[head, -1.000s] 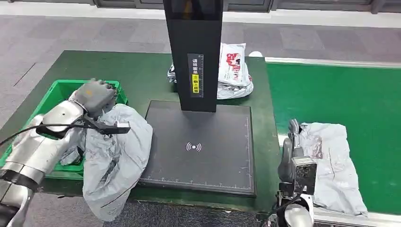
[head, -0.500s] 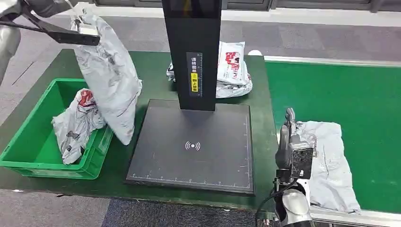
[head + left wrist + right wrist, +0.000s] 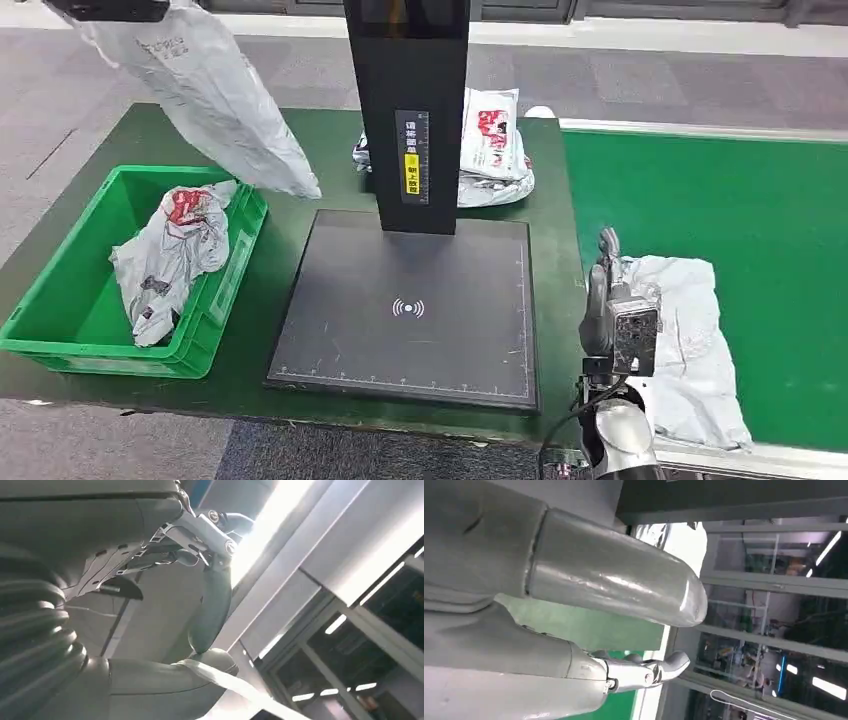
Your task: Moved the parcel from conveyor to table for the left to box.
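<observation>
Green table (image 3: 300, 170), left hand (image 3: 150, 645) holding parcel (image 3: 215, 95)

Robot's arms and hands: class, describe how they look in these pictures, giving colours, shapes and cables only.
The right hand is grey, with a black box-shaped camera behind it, a thin black cable and a rounded silver forearm. At the left hand there is a grey ribbed cover, a thick smooth grey thumb and darker metal-linked fingers.

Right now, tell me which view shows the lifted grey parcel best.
The head view: the lifted grey parcel hangs whole above the green crate. The left wrist view gives a close pale strip by the left hand. The right wrist view faces away.
</observation>
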Controlling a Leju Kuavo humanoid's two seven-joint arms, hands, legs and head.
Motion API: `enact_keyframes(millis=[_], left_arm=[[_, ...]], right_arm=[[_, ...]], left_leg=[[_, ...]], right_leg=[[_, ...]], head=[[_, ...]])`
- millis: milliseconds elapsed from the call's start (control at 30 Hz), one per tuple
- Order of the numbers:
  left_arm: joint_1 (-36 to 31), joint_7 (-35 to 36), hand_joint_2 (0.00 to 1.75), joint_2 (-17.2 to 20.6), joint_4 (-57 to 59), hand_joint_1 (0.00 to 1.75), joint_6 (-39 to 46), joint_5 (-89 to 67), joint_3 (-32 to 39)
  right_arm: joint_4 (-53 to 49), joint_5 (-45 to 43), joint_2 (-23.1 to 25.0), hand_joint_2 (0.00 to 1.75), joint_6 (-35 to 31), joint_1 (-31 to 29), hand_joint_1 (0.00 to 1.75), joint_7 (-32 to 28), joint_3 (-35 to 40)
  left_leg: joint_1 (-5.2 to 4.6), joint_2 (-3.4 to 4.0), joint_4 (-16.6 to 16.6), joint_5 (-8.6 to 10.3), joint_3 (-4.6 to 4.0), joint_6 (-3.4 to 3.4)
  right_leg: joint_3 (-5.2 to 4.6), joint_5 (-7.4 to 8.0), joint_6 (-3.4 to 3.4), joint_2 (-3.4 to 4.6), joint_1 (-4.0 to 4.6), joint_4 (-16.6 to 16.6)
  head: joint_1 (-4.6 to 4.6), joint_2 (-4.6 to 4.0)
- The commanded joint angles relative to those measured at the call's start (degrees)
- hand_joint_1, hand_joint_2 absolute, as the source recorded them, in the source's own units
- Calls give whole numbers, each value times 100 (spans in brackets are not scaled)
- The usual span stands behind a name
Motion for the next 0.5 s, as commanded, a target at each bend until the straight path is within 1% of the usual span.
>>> enact_keyframes(millis=[33,67,100,133,167,200,233,300,333,400,433,500], left_arm=[[-196,35,175,313,1168,0,393,-283,-190],[-226,-87,175,305,1277,0,416,-237,-93],[-229,88,175,431,1229,0,692,-338,-386],[-229,88,175,431,1229,0,692,-338,-386],[-283,104,175,449,1227,0,730,-338,-581],[-202,-63,175,453,1163,0,836,-204,-409],[-154,-123,175,475,1100,0,830,-199,-337],[-92,-350,175,516,966,0,610,-269,-254],[-102,-397,175,547,939,0,559,-324,-273],[-109,-402,175,550,938,0,552,-330,-268],[-109,-402,175,550,938,0,552,-330,-268],[-106,-492,175,625,926,0,481,-338,-303]], right_arm=[[353,53,-97,0,27,-97,0,-10,-135],[380,62,-90,0,26,-114,0,-22,-126],[419,64,-73,0,28,-152,0,-23,-115],[419,64,-73,0,28,-152,0,-23,-115],[428,74,-67,0,13,-169,0,-25,-109],[450,72,-61,0,12,-193,0,-25,-105],[447,74,-62,0,6,-199,0,-24,-106],[405,77,-90,0,-47,-158,0,-13,-124],[374,76,-112,0,-49,-120,0,-13,-138],[363,76,-118,0,-52,-100,0,-14,-146],[363,76,-118,0,-52,-100,0,-14,-146],[320,75,-113,0,-59,-60,0,-17,-166]], left_leg=[[-4,16,-16,-7,36,10],[-3,10,-10,-4,22,7],[-3,13,-17,-4,33,9],[-2,13,-8,-4,20,5],[-2,11,-12,-4,27,8],[0,9,-16,-4,33,10],[0,5,-7,-3,16,7],[1,5,-16,-4,32,12],[0,5,-10,-2,20,9],[-1,1,-20,-3,33,15],[1,-3,-6,-3,13,8],[1,-8,-6,-1,10,7]], right_leg=[[26,-1,6,30,-5,-12],[17,-1,4,17,-3,-7],[25,0,5,22,-4,-14],[12,0,3,18,-3,-6],[19,-1,5,19,-3,-9],[26,-1,6,21,-1,-14],[12,-1,4,14,0,-7],[29,0,8,19,0,-18],[16,0,6,15,-1,-9],[32,0,9,17,-2,-20],[15,-2,5,7,0,-8],[12,-1,5,3,0,-7]], head=[[2,0],[0,0],[0,0],[0,0],[0,0],[0,0],[0,0],[0,0],[0,0],[0,0],[0,0],[0,0]])
